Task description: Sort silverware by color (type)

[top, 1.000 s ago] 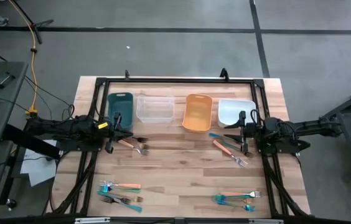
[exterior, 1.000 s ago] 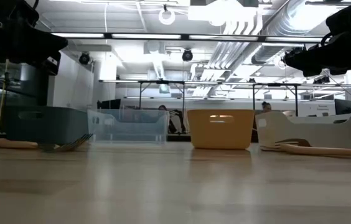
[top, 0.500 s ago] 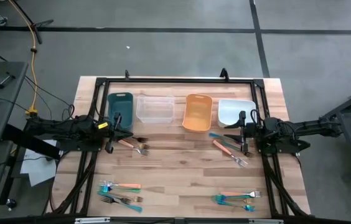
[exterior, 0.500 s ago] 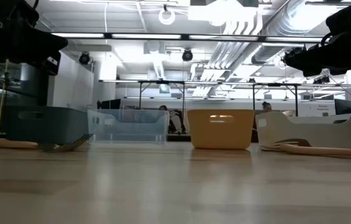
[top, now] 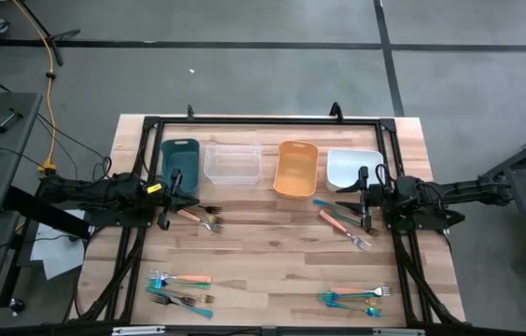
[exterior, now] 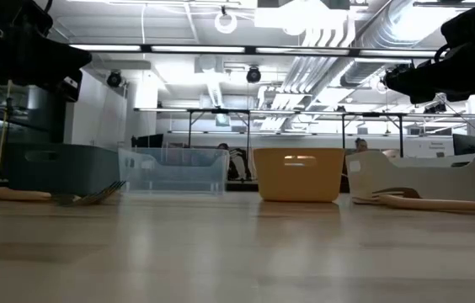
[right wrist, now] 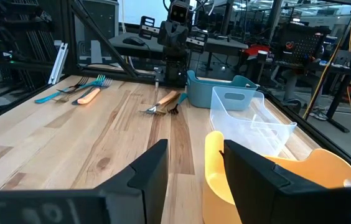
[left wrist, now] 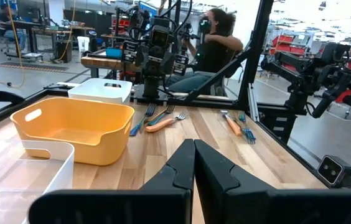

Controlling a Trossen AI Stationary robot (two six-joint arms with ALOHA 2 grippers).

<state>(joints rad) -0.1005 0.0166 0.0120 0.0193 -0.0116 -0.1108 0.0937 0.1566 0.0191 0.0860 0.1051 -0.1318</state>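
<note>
Wooden table (top: 272, 252), silverware (top: 181, 287) and both arms remain exactly as before.

Four bins stood in a row along the wooden table's (top: 272, 252) far edge: teal (top: 179, 161), clear (top: 233, 162), orange (top: 296, 168), then white (top: 351, 166).

1. Four rectangular plastic bins stand in a row: one dark teal bin (top: 179, 161), one clear bin (top: 233, 162), one orange bin (top: 296, 168) and one white bin (top: 352, 166).
2. Four clusters of thin silverware: near left (top: 181, 289), near right (top: 356, 298), far left (top: 200, 218), far right (top: 343, 224); single pieces too small to count.
3. Two dark arms.
</note>
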